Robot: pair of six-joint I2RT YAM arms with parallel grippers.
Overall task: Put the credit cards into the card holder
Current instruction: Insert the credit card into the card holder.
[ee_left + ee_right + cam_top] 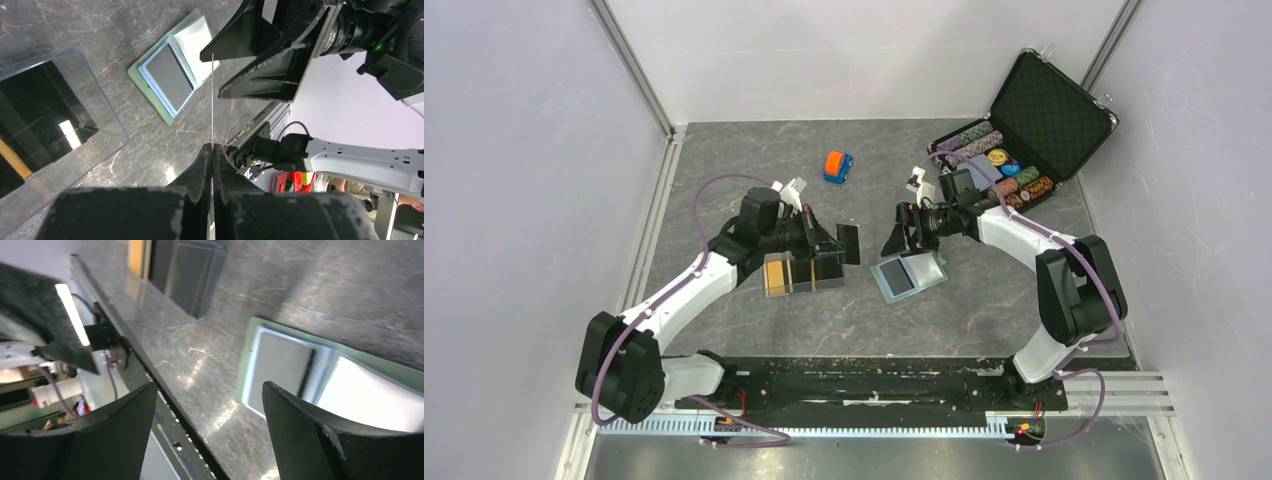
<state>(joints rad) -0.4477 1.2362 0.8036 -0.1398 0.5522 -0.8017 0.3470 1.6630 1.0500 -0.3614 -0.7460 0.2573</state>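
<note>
Left gripper (212,155): shut tight on one black credit card (848,243), held up off the table to the left of the card holder.
Held card's free end: close to a finger of the right gripper; contact cannot be told.
Right gripper (209,390): fingers spread wide with nothing between them, hovering over the card holder's far-left edge.
Card holder (908,275): lies open and flat on the table, pale blue inside facing up.
Clear tray (102,95): left of the card holder, apart from it.
Other credit cards (779,275): inside the tray, orange-gold and black.
Toy car (838,166): well beyond the card holder, to the far left.
Chip case (1049,110): open, far right of the card holder.
</note>
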